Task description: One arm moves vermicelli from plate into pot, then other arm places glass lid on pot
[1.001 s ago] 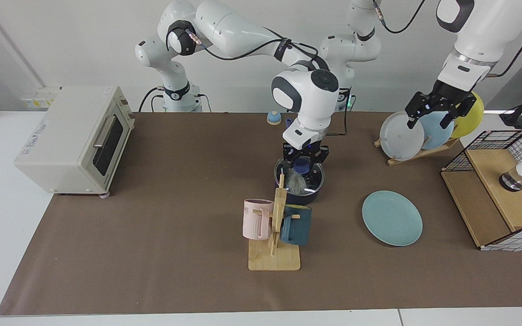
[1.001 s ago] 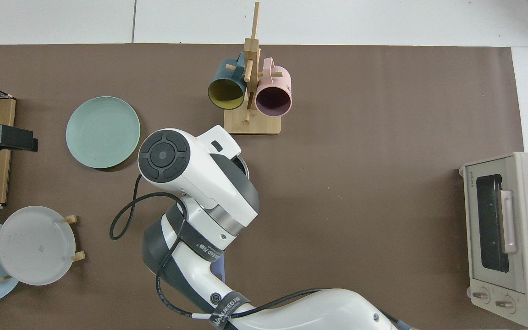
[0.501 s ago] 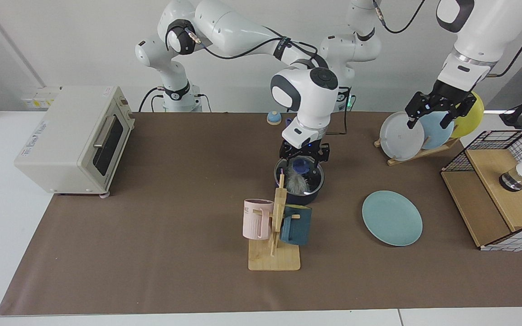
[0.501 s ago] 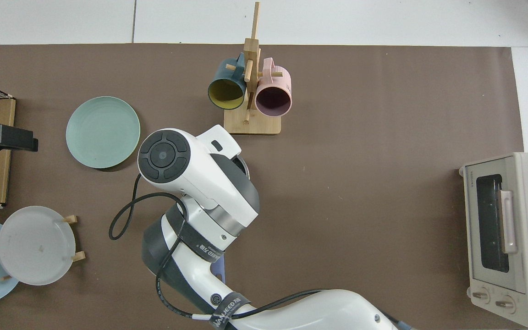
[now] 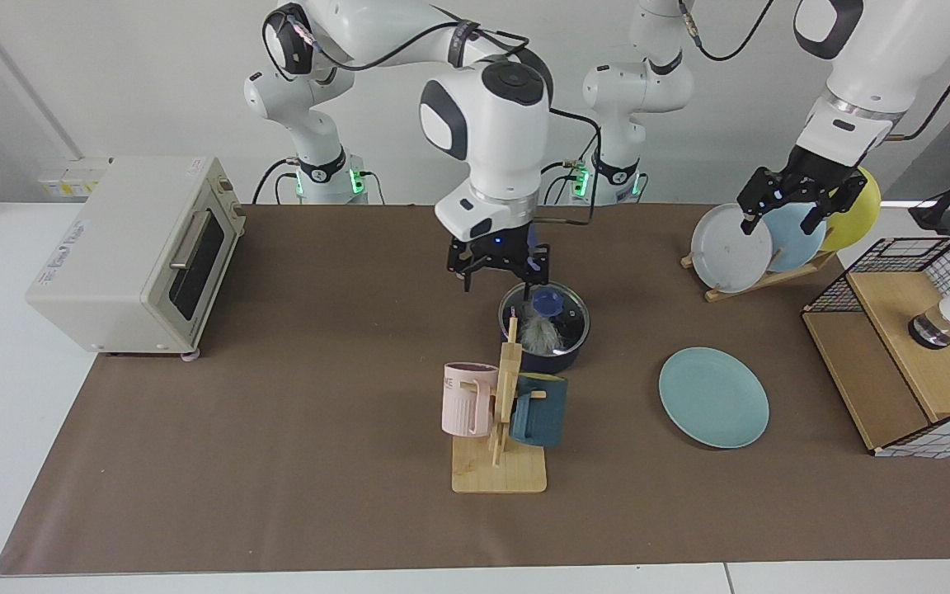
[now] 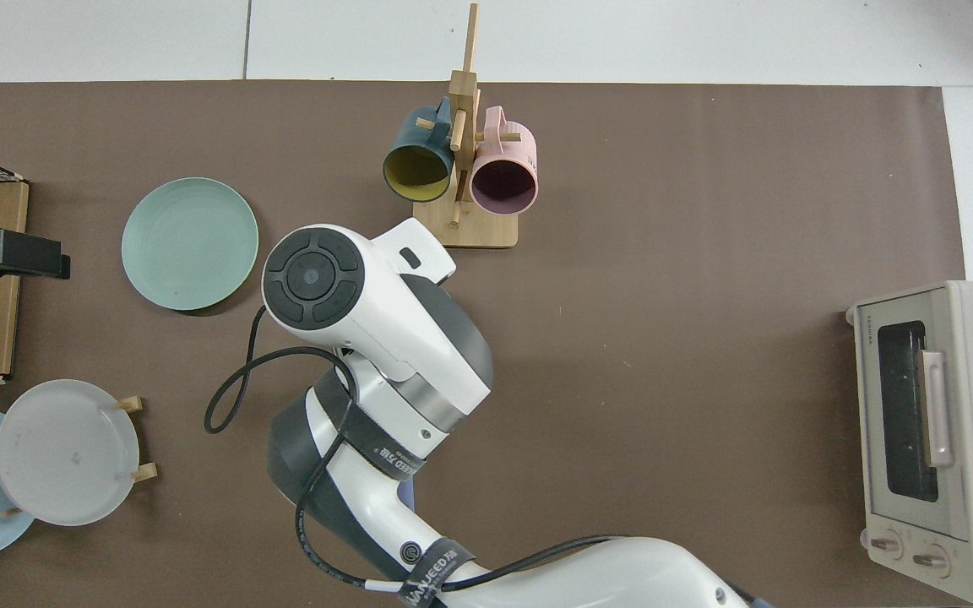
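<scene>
The pot (image 5: 562,356) stands mid-table behind the mug rack, with the glass lid (image 5: 567,318) resting on it, blue knob up. Through the glass the vermicelli (image 5: 536,333) shows as a white tangle inside the pot. My right gripper (image 5: 497,282) hangs open just above and beside the lid, toward the view's left, holding nothing. The teal plate (image 5: 714,398) (image 6: 189,243) lies bare on the mat. My left gripper (image 5: 778,216) waits open, raised in front of the plate rack. In the top view the right arm (image 6: 368,312) hides the pot and lid.
A toaster oven (image 5: 137,256) sits at the view's left. The wooden mug rack (image 5: 500,462) with a pink mug (image 5: 468,400) and a dark teal mug (image 5: 539,410) stands just in front of the pot. A plate rack (image 5: 743,239) and a wire basket (image 5: 912,346) are at the right.
My right gripper has let go of the lid's knob, risen and drifted toward the view's left. The lid stays on the pot. The left arm has not moved.
</scene>
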